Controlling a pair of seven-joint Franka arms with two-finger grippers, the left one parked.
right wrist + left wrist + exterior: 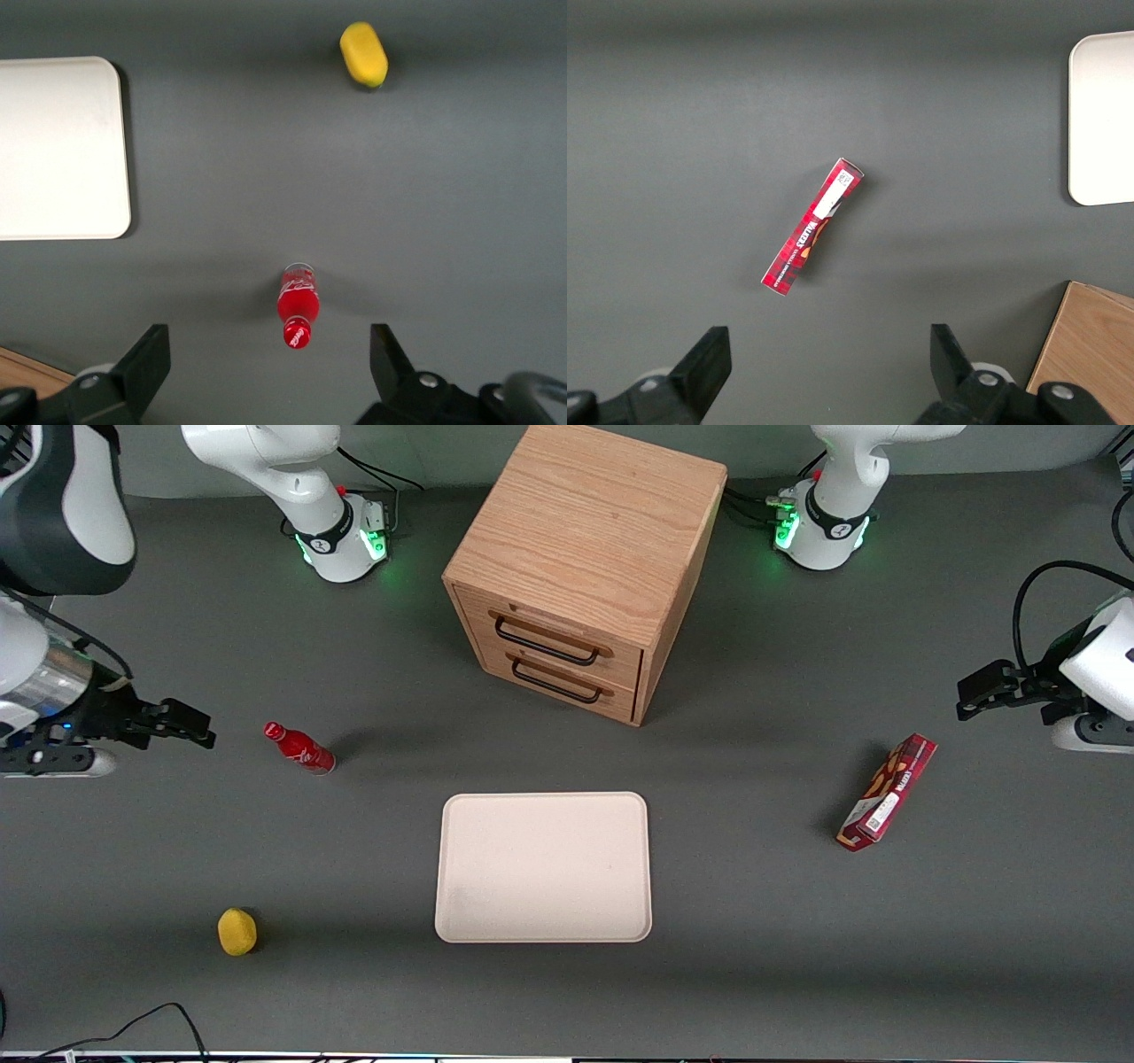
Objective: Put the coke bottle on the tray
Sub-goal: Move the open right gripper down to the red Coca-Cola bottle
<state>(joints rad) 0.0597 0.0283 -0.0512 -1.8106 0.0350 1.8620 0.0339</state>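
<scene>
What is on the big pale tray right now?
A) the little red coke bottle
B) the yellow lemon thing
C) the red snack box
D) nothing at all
D: the tray is bare, while the coke bottle stands upright on the table apart from it, toward the working arm's end, with the open hand beside it and not touching.

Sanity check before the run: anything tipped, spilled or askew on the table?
Nothing spilled or damaged. The coke bottle stands upright on the table, the tray is bare, and the drawer cabinet sits turned at an angle, both drawers shut. The claw is open, clear of the bottle, toward the working arm's end.
</scene>
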